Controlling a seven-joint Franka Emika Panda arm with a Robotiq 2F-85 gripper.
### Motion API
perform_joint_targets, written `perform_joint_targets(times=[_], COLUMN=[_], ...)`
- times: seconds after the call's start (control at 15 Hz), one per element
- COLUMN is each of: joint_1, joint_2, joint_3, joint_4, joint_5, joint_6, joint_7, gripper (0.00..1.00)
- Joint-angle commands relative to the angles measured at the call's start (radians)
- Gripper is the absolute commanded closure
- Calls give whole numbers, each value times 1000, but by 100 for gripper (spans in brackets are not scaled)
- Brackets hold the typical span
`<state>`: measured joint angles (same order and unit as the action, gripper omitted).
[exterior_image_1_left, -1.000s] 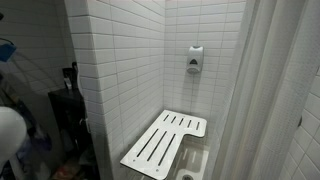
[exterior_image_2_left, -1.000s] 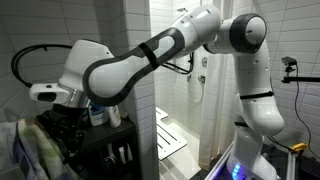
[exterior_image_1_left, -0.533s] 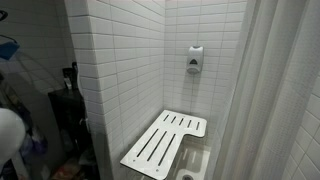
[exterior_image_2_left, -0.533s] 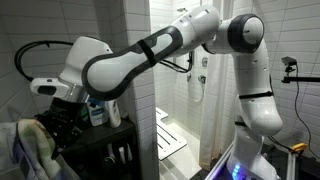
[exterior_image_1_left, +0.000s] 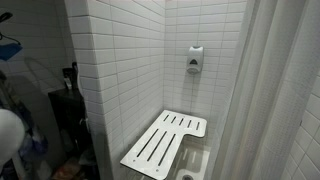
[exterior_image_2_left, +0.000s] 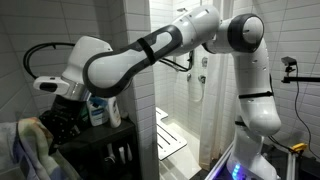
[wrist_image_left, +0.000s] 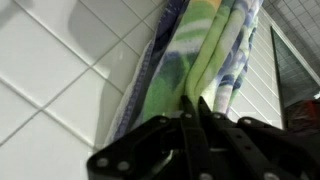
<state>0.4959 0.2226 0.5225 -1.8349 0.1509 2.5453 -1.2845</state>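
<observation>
A striped towel (wrist_image_left: 200, 50) in green, blue and white hangs in front of a white tiled wall. In the wrist view my gripper (wrist_image_left: 193, 104) has its two black fingers drawn together, pinching a green fold of the towel at their tips. In an exterior view the gripper (exterior_image_2_left: 60, 115) sits low at the left, against the bunched towel (exterior_image_2_left: 28, 148) beside a black stand (exterior_image_2_left: 112, 150).
A blue-and-white bottle (exterior_image_2_left: 97, 110) stands on the black stand right by the gripper. The tiled shower stall holds a white slatted fold-down seat (exterior_image_1_left: 165, 143) and a wall soap dispenser (exterior_image_1_left: 194, 58). The robot's white arm (exterior_image_2_left: 170, 40) spans the stall opening.
The jaws have closed from wide open onto the towel. The wrist has shifted slightly and the towel's top has bunched up at the fingers.
</observation>
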Motion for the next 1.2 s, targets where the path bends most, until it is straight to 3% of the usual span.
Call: perform_joint_targets(times=[0.0,0.33,0.67,1.13], joint_1=[-8,-11,-6,22], joint_2=[-82,-178,-270,-387], joint_3=[-7,-15,-10,-12], joint_4=[-68,-153,-202,-48], joint_5=[-38,-120,-94,-223], joint_6=[-24,-39,-82,-304], joint_7=[143,321,353,328], gripper=[98,98,98,98])
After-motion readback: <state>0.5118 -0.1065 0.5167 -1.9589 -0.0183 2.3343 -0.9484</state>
